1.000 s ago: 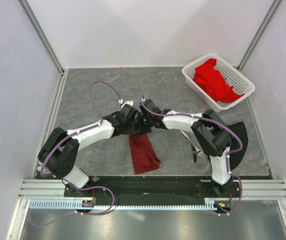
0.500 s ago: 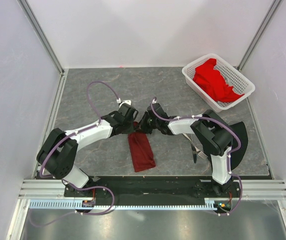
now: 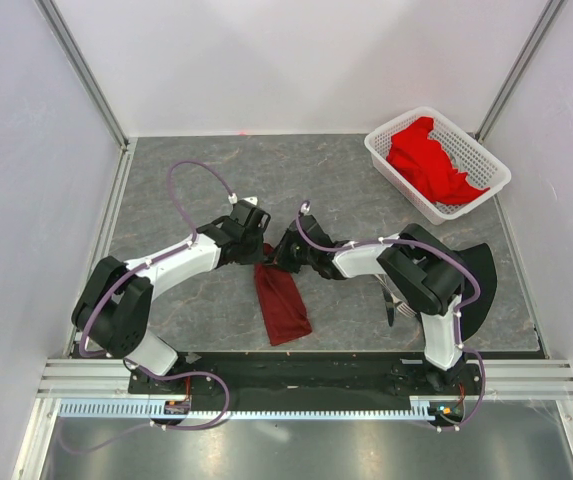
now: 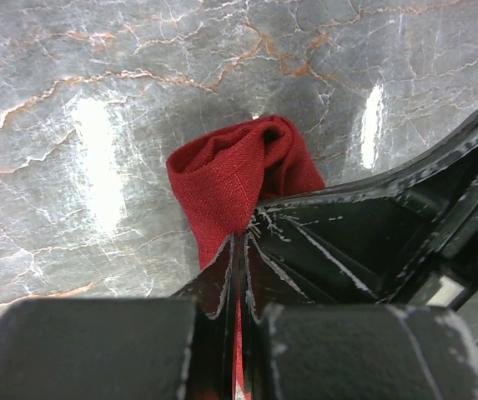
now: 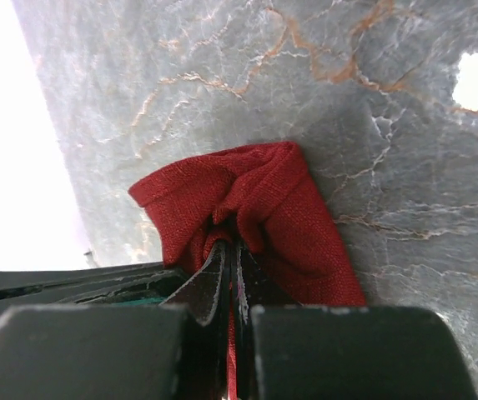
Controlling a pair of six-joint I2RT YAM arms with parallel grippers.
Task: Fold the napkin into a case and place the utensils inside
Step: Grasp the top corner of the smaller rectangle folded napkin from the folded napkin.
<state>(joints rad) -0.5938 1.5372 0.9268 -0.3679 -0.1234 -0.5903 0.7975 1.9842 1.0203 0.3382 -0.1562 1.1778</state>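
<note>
While both arms pinch the far end of the napkin [image 3: 282, 298], the danger lies in how little cloth each one has. The left gripper [image 4: 240, 250] and the right gripper [image 5: 228, 252] are each closed tight on a bunched corner with only a thin fold between the fingers, so a sharp pull could slip a corner free. The napkin lies as a narrow dark-red strip at mid-table, running back toward the arm bases, and I judge that uneven lifting would skew or spill its layers and spoil the case. The two wrists sit very near each other, so a careless move might knock them together. The utensils [image 3: 394, 306] lie well apart, half hidden by the right arm. The table [image 3: 186, 180] is glossy grey marble pattern, likely slippery under cloth. Plain white walls enclose it, and a white lattice basket [image 3: 396, 183] holding a bright red cloth [image 3: 426, 160] stands in the far right corner.
</note>
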